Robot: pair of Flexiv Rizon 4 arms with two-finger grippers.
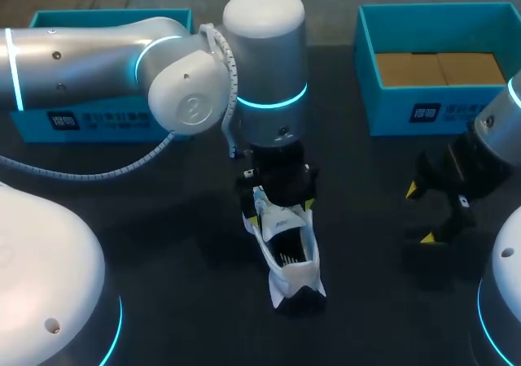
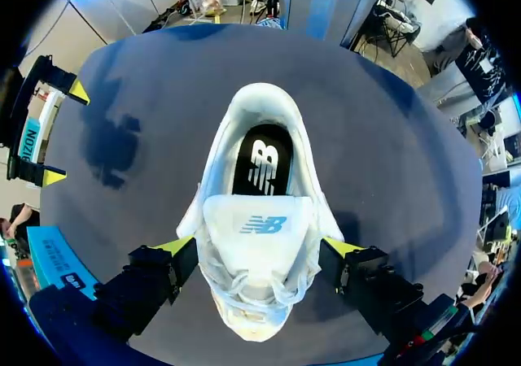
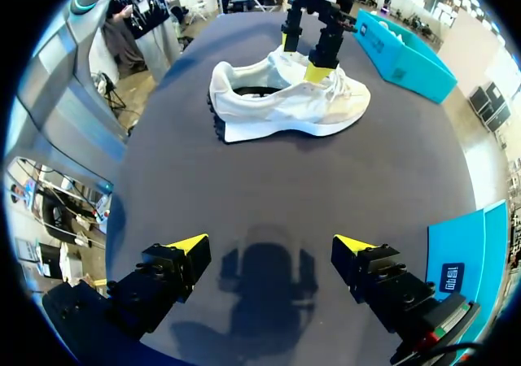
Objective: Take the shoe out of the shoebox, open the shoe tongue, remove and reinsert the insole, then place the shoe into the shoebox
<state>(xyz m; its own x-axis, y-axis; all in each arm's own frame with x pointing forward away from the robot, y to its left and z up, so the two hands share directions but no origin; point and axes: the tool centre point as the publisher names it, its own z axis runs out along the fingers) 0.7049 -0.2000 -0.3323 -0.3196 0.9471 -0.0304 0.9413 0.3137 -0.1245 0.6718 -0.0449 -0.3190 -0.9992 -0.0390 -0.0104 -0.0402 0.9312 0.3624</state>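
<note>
Yellow-tipped left gripper [image 2: 259, 248] holds the white lace-up sport shoe with black insole [image 2: 260, 179] at its laced middle, one finger pressing each side. This shoe stands upright on the dark table [image 3: 391, 171], outside the open blue cardboard shoebox [image 1: 391, 110]. To its right, well apart, the right gripper [image 3: 273, 248] hangs over bare table, fingers spread wide.

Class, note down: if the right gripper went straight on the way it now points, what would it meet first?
Probably the bare dark tabletop, at its own shadow just ahead of the right gripper's open fingers. The white sneaker lies farther off; depth is uncertain.
</note>
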